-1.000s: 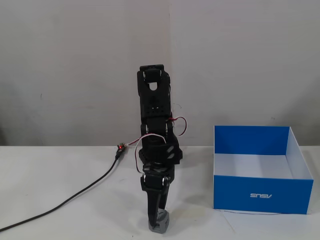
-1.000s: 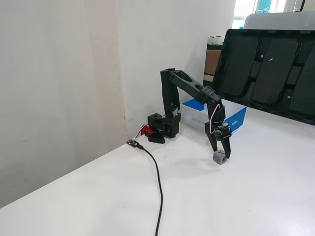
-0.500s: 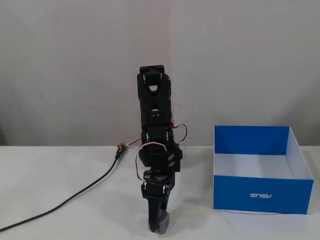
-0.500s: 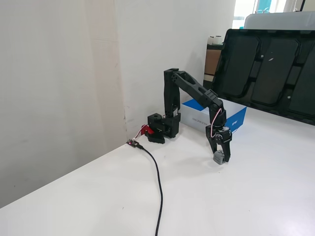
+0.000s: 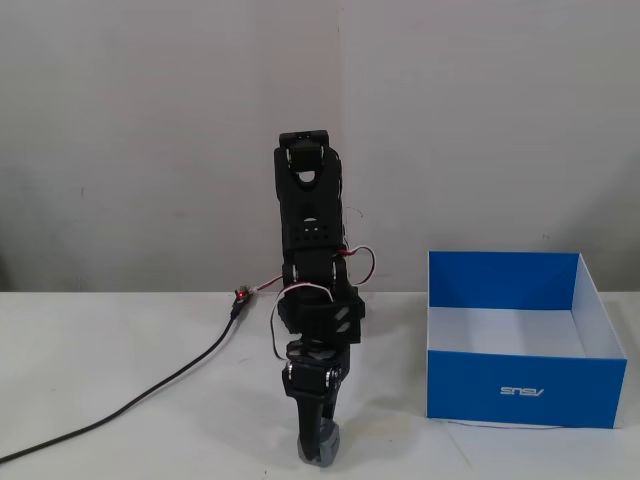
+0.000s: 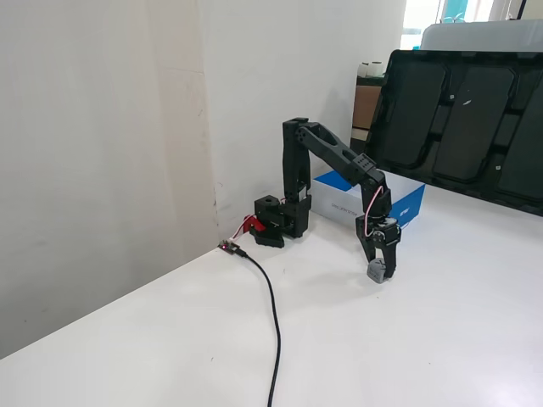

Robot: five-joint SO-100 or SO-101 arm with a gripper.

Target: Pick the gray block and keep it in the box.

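The gray block sits at table level between my gripper's fingers, at the bottom centre of a fixed view. It also shows in the other fixed view. My gripper points straight down and is shut on the block; it also shows in the side-on fixed view. The blue box, white inside, stands to the right of the arm, well apart from the gripper. In the side-on fixed view the box lies behind the arm.
A black cable runs from a small red connector across the table's left side; it also shows in the other fixed view. A large dark panel leans at the back right. A white wall stands behind the arm base.
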